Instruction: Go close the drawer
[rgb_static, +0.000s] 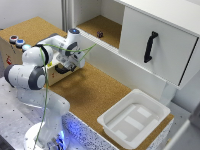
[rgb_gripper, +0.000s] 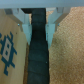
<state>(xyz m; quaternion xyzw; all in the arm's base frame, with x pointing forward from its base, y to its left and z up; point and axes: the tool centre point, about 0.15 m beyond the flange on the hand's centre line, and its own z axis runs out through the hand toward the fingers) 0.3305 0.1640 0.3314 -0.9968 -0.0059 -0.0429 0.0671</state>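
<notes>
drawer front (rgb_gripper: 10, 47) shows in the wrist view as light wood with a blue printed mark, lying just to one side of the jaws, and its black handle (rgb_gripper: 37, 52) runs as a dark bar straight out from between them. the gripper (rgb_gripper: 38, 22) sits right at the near end of that handle, one pale finger (rgb_gripper: 25, 22) on each side of it, close against the bar. i cannot tell whether the jaws actually pinch the handle or only straddle it; the picture is too blurred there.

from the exterior view the white arm (rgb_static: 35, 65) bends low over the wooden box (rgb_static: 12, 52) with round coloured buttons (rgb_static: 17, 41) on its top, and the gripper (rgb_static: 65, 67) is down at the box's front, hiding most of the drawer. how far the drawer stands out i cannot make out. a green cable (rgb_static: 46, 90) trails along the arm.

well away from the jaws, across the cork table (rgb_static: 90, 92), sits a white tray (rgb_static: 134, 117). behind the arm is a big white cabinet front (rgb_static: 155, 42) with a tall black handle (rgb_static: 150, 46), and beside it a long cork-floored compartment (rgb_static: 102, 27) holding a small dark object (rgb_static: 100, 34).
</notes>
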